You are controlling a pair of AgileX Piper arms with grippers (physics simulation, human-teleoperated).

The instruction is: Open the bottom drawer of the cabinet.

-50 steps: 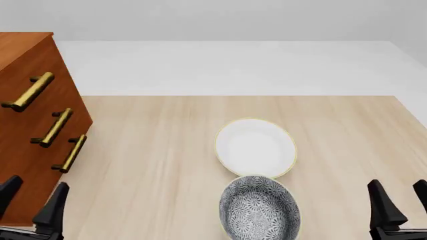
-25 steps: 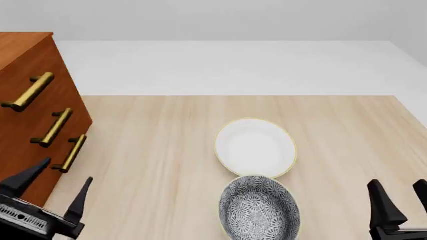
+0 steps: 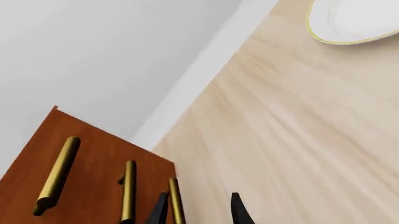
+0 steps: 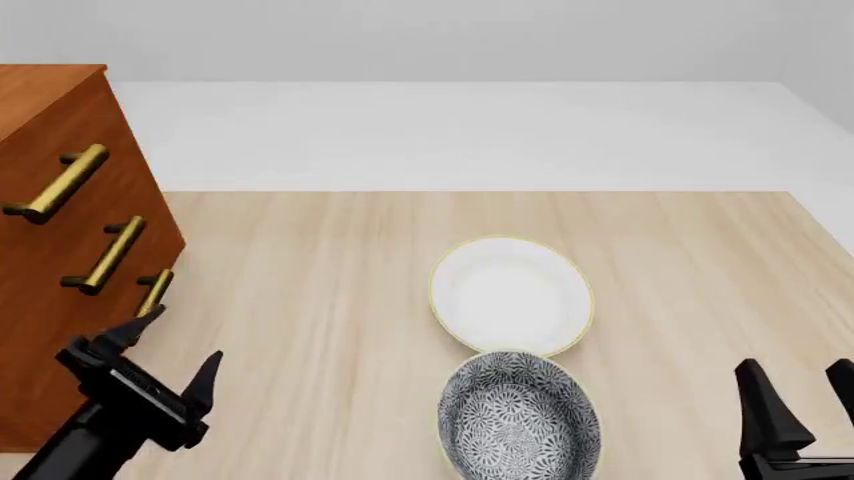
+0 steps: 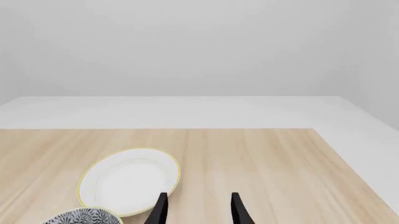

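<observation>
The cabinet (image 4: 47,250) is a tall reddish-brown chest at the table's left edge with three brass bar handles. The bottom drawer's handle (image 4: 156,286) is the lowest one, its lower end hidden behind my left gripper. My left gripper (image 4: 180,337) is open, tilted, just in front of that handle, one fingertip (image 4: 144,318) at its lower end. In the left wrist view the cabinet (image 3: 93,154) shows, and the bottom handle (image 3: 176,200) lies between the open fingers, close to one finger (image 3: 160,209). My right gripper (image 4: 801,395) is open and empty at the near right; it also shows in the right wrist view (image 5: 198,210).
A white plate (image 4: 511,295) lies at mid-table with a grey patterned bowl (image 4: 521,415) just in front of it. Both also show in the right wrist view: the plate (image 5: 129,179) and the bowl (image 5: 87,217). The plate's edge shows in the left wrist view (image 3: 355,18).
My left gripper has risen, turned and moved forward toward the cabinet's bottom handle. The right arm, plate and bowl have not moved.
</observation>
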